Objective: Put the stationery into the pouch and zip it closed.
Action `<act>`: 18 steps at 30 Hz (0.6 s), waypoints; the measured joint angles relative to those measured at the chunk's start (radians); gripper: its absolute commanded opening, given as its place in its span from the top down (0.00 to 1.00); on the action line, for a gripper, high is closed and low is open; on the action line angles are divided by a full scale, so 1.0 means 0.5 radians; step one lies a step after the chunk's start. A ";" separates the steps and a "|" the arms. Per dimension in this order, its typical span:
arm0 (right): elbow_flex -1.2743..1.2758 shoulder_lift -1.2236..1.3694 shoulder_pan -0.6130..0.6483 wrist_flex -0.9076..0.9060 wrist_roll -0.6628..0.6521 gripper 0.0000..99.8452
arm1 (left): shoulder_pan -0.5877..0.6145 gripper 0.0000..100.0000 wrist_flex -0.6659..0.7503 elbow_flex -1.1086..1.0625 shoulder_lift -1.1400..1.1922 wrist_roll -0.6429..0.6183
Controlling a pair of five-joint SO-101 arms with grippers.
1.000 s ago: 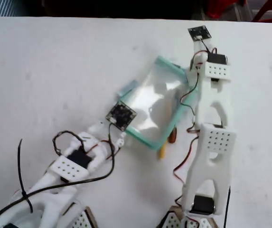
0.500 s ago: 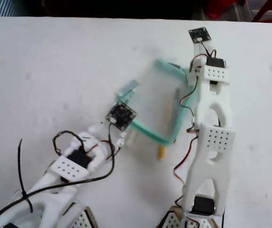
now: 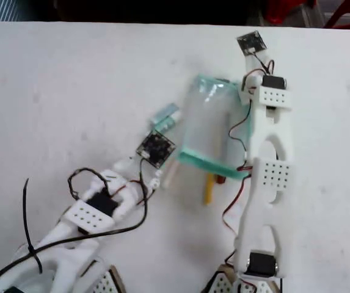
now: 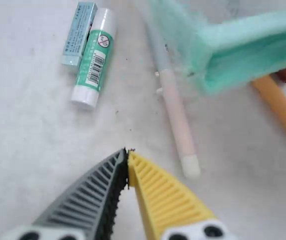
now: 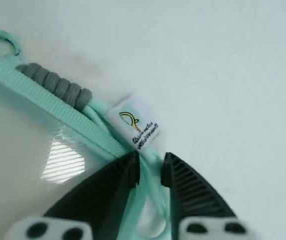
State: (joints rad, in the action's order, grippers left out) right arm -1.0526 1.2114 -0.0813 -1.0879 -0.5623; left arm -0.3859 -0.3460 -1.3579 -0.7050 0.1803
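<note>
The clear pouch (image 3: 208,122) with mint edging is tilted up off the table, its near edge (image 4: 242,47) raised. My right gripper (image 5: 150,161) is shut on the mint edge strap just below a white label (image 5: 138,128), near a grey zipper cord (image 5: 58,85). A glue stick (image 4: 94,59) and a small mint eraser (image 4: 79,32) lie side by side left of the pouch. A pink pen (image 4: 177,122) and an orange pen (image 4: 277,105) stick out from under the pouch's near edge. My left gripper (image 4: 128,154) is shut and holds nothing, short of the pink pen.
White table (image 3: 71,79) with free room to the left and far side. A dark brown object (image 3: 221,179) lies by the orange pen (image 3: 209,189). Loose wires hang along both arms. The table's far edge (image 3: 132,22) meets a dark background.
The right gripper has pulled the pouch up and toward the right arm, so it swung off the table and uncovered more of the pink and orange pens. The left arm has stayed still.
</note>
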 measured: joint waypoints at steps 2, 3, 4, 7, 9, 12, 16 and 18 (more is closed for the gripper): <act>-0.104 0.046 0.000 -0.083 -0.077 0.98 | 0.000 0.97 0.000 0.000 0.000 0.000; -0.150 0.064 0.000 -0.129 -0.114 0.98 | 0.000 0.97 0.000 0.000 0.000 0.000; -0.206 0.080 0.000 -0.169 -0.138 0.98 | 0.000 0.97 0.000 0.000 0.000 0.000; -0.390 0.135 -0.006 -0.331 -0.169 0.98 | 0.000 0.97 0.000 0.000 0.000 0.000; -0.531 0.141 -0.012 -0.466 -0.172 0.98 | 0.000 0.97 0.000 0.000 0.000 0.000; -0.841 0.157 -0.018 -0.721 -0.150 0.98 | 0.000 0.97 0.000 0.000 0.000 0.000; -1.105 0.126 0.021 -0.979 -0.110 0.98 | 0.000 0.97 0.000 0.000 0.000 0.000; -1.105 0.071 0.058 -1.043 -0.104 0.98 | 0.000 0.97 0.000 0.000 0.000 0.000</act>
State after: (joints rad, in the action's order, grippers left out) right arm -1.6049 1.2467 -0.0522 -1.6095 -0.6145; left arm -0.3859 -0.3460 -1.3579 -0.7050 0.1803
